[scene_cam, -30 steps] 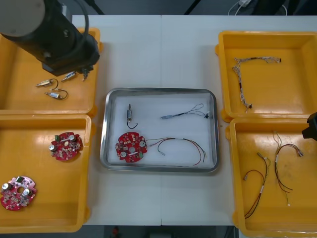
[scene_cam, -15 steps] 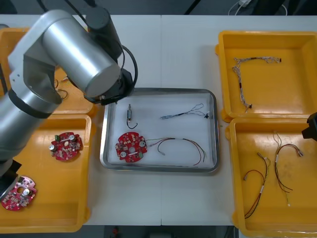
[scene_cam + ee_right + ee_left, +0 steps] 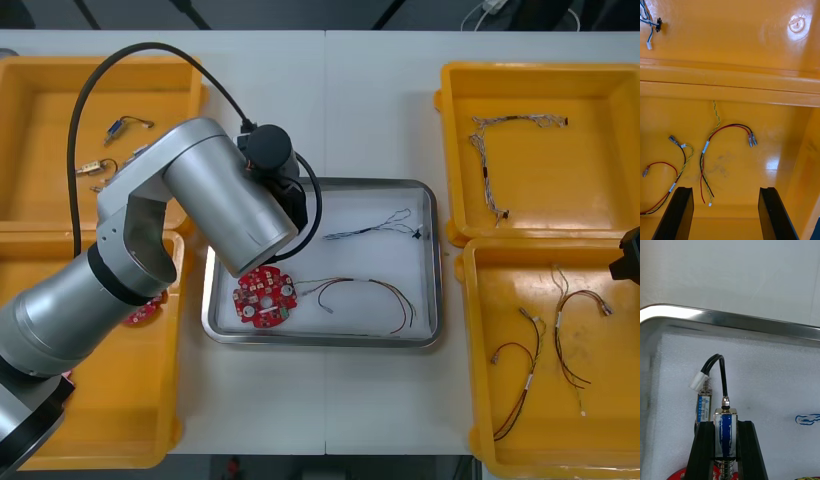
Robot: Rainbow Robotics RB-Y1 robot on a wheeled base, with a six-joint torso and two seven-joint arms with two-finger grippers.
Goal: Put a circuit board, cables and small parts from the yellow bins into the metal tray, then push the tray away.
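- Since a second ago the left arm has swung from the far left yellow bin (image 3: pixel 40 120) across to the left end of the metal tray (image 3: pixel 320 341), and it now covers the spot where a small metal part lay
- The left gripper (image 3: pixel 725 426) hangs low over the tray's white lining, its jaws narrow and clamped on a blue-labelled small metal part (image 3: pixel 725 435), which lies level between the fingers
- A second small part (image 3: pixel 703 405) lies on the lining just beside the held one, whose looped black lead (image 3: pixel 720 365) ends in a white plug
- A red circuit board (image 3: pixel 265 297), a blue and white cable (image 3: pixel 370 230) and a red and yellow cable (image 3: pixel 375 284) lie in the tray
- The right gripper (image 3: pixel 724 191) waits over the near right bin (image 3: pixel 752 168), jaws wide with nothing between them, above loose red and yellow cables (image 3: pixel 705 150)
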